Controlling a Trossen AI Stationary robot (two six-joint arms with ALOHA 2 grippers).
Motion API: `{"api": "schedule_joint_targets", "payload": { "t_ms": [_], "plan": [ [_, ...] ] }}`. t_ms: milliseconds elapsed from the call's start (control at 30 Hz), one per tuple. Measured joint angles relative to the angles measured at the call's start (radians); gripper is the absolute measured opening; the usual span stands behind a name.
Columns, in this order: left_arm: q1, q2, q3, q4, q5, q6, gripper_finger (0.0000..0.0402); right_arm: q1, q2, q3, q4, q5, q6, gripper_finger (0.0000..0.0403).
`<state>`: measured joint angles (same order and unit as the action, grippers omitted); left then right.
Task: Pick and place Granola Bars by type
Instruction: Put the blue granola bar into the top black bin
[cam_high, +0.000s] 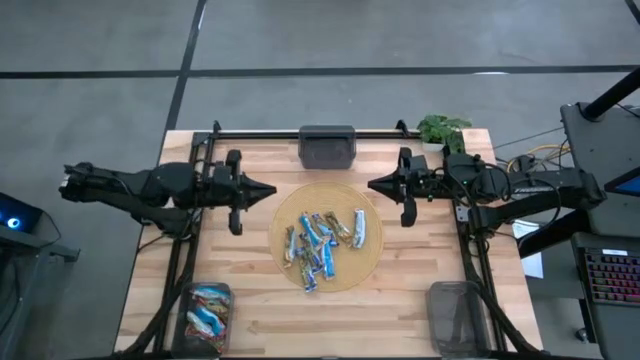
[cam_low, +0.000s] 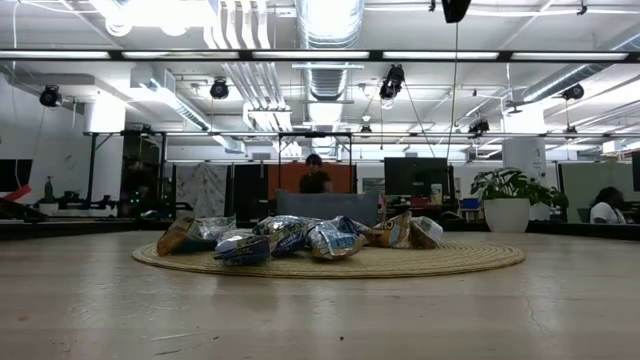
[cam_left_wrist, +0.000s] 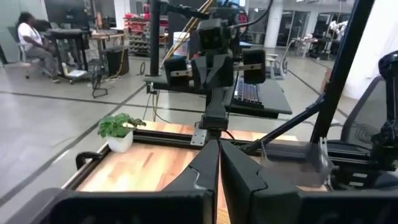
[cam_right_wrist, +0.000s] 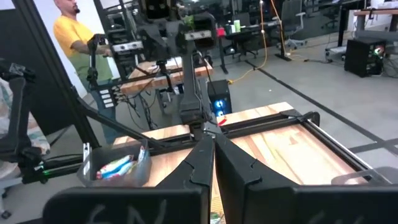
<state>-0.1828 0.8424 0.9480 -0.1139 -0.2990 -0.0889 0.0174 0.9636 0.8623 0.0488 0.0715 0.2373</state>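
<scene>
Several granola bars (cam_high: 322, 243) in blue, blue-white and orange-brown wrappers lie heaped on a round woven mat (cam_high: 290, 215) at the table's middle; the low view shows the heap (cam_low: 300, 238) from the side. A few more bars (cam_high: 204, 312) lie in the bin at the near left corner. My left gripper (cam_high: 272, 189) hangs shut over the mat's left far rim, pointing level toward the right. My right gripper (cam_high: 371, 185) hangs shut over the mat's right far rim, pointing level toward the left. Each wrist view shows its own shut fingers (cam_left_wrist: 219, 155) (cam_right_wrist: 213, 149) and the other arm beyond.
A grey bin (cam_high: 327, 146) stands at the far edge's middle and a translucent one (cam_high: 456, 315) at the near right corner. The near left bin (cam_right_wrist: 115, 167) holds bars. A potted plant (cam_high: 441, 130) sits at the far right. A person in yellow (cam_right_wrist: 78, 37) stands beyond the table.
</scene>
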Motion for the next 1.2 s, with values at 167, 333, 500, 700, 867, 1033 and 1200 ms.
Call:
{"api": "schedule_joint_targets", "payload": {
  "t_ms": [167, 333, 500, 700, 867, 1033, 1200],
  "plan": [
    [0.07, -0.002, -0.014, 0.001, 0.063, -0.009, 0.0, -0.005, -0.001, 0.0, -0.021, 0.008, -0.009, 0.0009],
    [0.145, -0.001, -0.019, 0.002, 0.122, 0.006, 0.0, -0.012, 0.0, 0.0, -0.081, 0.01, -0.006, 0.0009],
    [0.209, 0.005, -0.02, -0.024, 0.203, -0.018, 0.0, -0.012, 0.001, 0.0, -0.113, 0.01, -0.008, 0.0009],
    [0.248, 0.026, -0.02, -0.064, 0.228, -0.019, 0.0, -0.011, 0.001, 0.0, -0.128, 0.031, -0.004, 0.0009],
    [0.254, 0.06, -0.02, -0.064, 0.26, -0.032, 0.0, -0.014, 0.001, 0.0, -0.133, 0.037, -0.004, 0.0009],
    [0.254, 0.115, -0.02, -0.061, 0.404, -0.039, 0.0, -0.014, 0.001, 0.0, -0.151, 0.037, -0.001, 0.0009],
    [0.252, 0.183, -0.02, -0.077, 0.571, -0.041, 0.0, -0.014, 0.001, 0.0, -0.15, 0.036, -0.001, 0.0009]
  ]
}}
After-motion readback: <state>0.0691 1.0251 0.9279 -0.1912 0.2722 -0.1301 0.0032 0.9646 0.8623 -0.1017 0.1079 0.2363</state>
